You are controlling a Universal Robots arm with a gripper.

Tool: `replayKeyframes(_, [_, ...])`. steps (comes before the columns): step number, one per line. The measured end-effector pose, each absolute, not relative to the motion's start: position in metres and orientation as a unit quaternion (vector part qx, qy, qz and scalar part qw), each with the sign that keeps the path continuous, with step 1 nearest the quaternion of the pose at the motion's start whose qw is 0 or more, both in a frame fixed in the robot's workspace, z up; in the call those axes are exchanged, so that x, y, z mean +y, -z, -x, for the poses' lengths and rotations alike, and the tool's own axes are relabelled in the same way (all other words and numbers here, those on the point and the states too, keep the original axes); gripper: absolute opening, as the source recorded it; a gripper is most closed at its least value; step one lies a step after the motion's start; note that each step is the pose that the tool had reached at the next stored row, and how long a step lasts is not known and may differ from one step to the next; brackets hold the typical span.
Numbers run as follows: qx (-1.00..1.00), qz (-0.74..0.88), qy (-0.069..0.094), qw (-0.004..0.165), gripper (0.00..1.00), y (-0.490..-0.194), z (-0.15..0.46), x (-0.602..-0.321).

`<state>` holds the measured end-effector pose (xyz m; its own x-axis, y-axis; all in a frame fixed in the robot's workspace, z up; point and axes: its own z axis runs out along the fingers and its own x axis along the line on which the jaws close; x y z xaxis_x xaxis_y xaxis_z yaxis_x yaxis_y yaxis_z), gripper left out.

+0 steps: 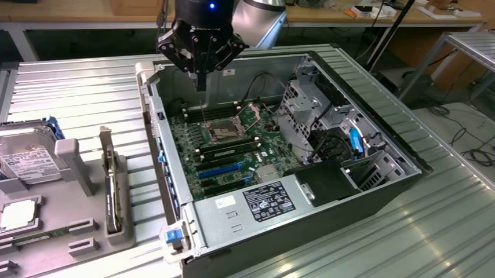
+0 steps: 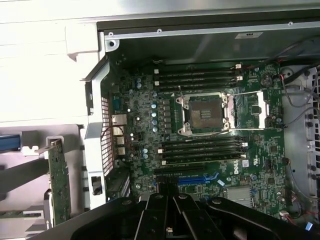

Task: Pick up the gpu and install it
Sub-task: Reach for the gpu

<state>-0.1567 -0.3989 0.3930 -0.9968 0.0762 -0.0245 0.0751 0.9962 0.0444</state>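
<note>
**Hanging shut and empty over the open computer**

Pincer (image 1: 201, 81) sits above the far end of the open computer case (image 1: 309, 243), black fingers (image 2: 159, 212) pressed together with nothing between them. Below lies the green circuit board (image 1: 232, 145), and the wrist view gives us writing: white "DELL" lettering (image 2: 233, 173) near a bright blue slot (image 2: 197, 179). The square metal processor socket (image 2: 205, 114) sits with rows of long black memory slots on both sides of it.

The graphics card (image 1: 112, 185) is outside the case and well apart from the pincer. It stands on edge in a slot of the grey plastic rack (image 1: 73, 165) at the exterior view's left. The wrist view catches its green face dotted with small parts, and a thin silver bracket (image 2: 47, 148) at one end.

The exterior view adds a silver hard drive (image 1: 27, 162) with a white label, its print too small to read. A black-and-white sticker (image 1: 267, 202) marks the grey power box inside the case, also unreadable. Everything rests on a ribbed metal table (image 1: 77, 92).
</note>
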Motion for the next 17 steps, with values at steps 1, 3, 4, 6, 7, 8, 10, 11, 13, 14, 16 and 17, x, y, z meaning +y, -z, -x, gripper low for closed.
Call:
replayKeyframes(1, [0.999,-0.038,-0.022,0.013,0.11,-0.393,0.158,-0.399])
replayKeyframes(3, [0.999,-0.038,-0.022,0.013,0.11,-0.393,0.161,-0.399])
replayKeyframes(4, [0.999,-0.038,-0.022,0.013,0.11,-0.393,0.162,-0.399])
replayKeyframes(6, [0.999,-0.038,-0.022,0.013,0.11,-0.393,0.164,-0.399])
replayKeyframes(7, [0.999,-0.038,-0.022,0.013,0.11,-0.393,0.164,-0.399])
replayKeyframes(8, [0.999,-0.038,-0.022,0.013,0.11,-0.393,0.166,-0.399])
replayKeyframes(10, [0.999,-0.038,-0.022,0.013,0.11,-0.393,0.169,-0.399])
replayKeyframes(11, [0.999,-0.038,-0.022,0.013,0.11,-0.393,0.169,-0.399])
replayKeyframes(13, [0.999,-0.038,-0.022,0.013,0.11,-0.393,0.172,-0.399])
replayKeyframes(14, [0.999,-0.038,-0.022,0.013,0.11,-0.393,0.173,-0.399])
replayKeyframes(16, [0.999,-0.038,-0.022,0.013,0.11,-0.393,0.176,-0.399])
replayKeyframes(17, [0.999,-0.038,-0.022,0.013,0.11,-0.393,0.177,-0.399])
